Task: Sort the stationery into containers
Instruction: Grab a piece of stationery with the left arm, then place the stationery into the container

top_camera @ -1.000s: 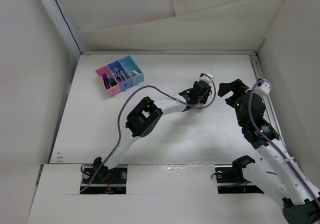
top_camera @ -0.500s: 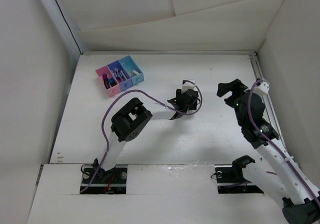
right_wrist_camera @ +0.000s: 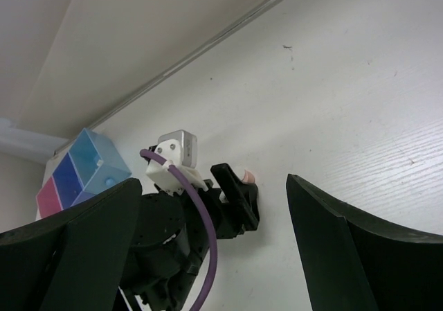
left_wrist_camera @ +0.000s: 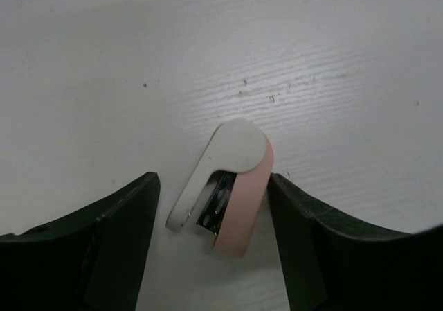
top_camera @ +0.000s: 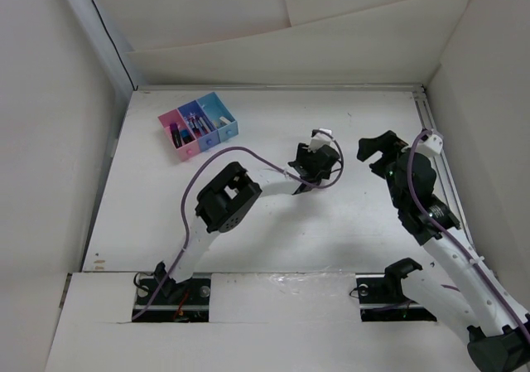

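Sitting far left on the white table (top_camera: 273, 111), joined pink, purple-blue and light blue plastic boxes (top_camera: 204, 142) hold dark markers (top_camera: 193, 125) and one pale piece (top_camera: 224, 122); left wrist view shows the left gripper (left_wrist_camera: 213, 181) open around a pink-and-white rounded piece (left_wrist_camera: 239, 186), not touching; right wrist view shows the right gripper (right_wrist_camera: 214, 181) gaping wide, empty

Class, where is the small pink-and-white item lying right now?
Left wrist view: the pink-and-white item lies on the table between the fingers of the open left end effector, mid-table, right of the containers.
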### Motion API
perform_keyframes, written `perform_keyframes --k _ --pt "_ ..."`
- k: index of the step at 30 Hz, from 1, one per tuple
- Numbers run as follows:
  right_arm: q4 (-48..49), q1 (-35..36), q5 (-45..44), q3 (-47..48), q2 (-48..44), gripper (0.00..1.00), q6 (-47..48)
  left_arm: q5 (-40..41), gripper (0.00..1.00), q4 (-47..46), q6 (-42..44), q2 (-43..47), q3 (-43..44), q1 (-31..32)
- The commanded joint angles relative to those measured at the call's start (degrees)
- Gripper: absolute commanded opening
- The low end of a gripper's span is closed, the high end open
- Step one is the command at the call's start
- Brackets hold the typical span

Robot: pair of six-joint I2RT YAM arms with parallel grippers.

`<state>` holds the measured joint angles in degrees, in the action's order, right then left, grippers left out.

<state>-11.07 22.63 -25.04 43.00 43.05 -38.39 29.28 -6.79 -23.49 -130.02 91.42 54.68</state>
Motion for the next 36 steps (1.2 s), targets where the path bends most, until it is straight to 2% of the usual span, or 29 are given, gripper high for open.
perform_keyframes --k 1,3,4,5,8,11,19,23,24,27,31,36 --pt "3.2 0.6 0.3 0.2 -0.8 0.91 0.8 3.9 0.58 3.7 2.7 -1.4 4.2 0.1" --pt "3.2 0.6 0.3 0.2 -0.8 0.91 0.8 4.4 0.46 3.7 2.7 -2.0 4.8 0.1" --pt "3.2 0.6 0.3 0.2 -0.8 0.91 0.8 4.4 0.31 3.7 2.0 -2.0 4.8 0.1" --pt "3.7 0.6 0.3 0.2 -0.2 0.91 0.8 3.9 0.26 3.7 2.0 -1.5 4.8 0.1" --pt "3.7 0.6 0.3 0.2 1.3 0.91 0.8 2.4 0.12 2.5 -0.6 0.6 3.2 -0.5" --pt "3.7 0.6 -0.3 0.2 2.0 0.91 0.8 0.5 0.05 1.2 -2.5 4.0 0.6 -1.7" --pt "3.7 0.6 -0.3 0.2 1.9 0.91 0.8 -2.6 0.03 -1.7 -4.4 17.9 -8.7 -6.0" --pt "3.7 0.6 0.3 0.2 1.3 0.91 0.8 -7.7 0.03 -0.6 -8.1 23.5 -9.3 -12.6" --pt "3.7 0.6 0.3 0.2 1.3 0.91 0.8 -8.8 0.03 0.3 -8.9 24.9 -9.3 -16.1" --pt "3.7 0.6 0.3 0.2 1.3 0.91 0.8 -13.1 0.03 1.6 -11.2 26.6 -8.8 -22.2" --pt "3.7 0.6 0.8 0.2 0.7 0.91 0.8 -16.7 0.03 4.7 -14.0 25.9 -5.9 -33.4" --pt "3.7 0.6 0.8 0.2 0.7 0.91 0.8 -13.3 0.05 10.5 -13.5 21.3 0.2 -37.1"
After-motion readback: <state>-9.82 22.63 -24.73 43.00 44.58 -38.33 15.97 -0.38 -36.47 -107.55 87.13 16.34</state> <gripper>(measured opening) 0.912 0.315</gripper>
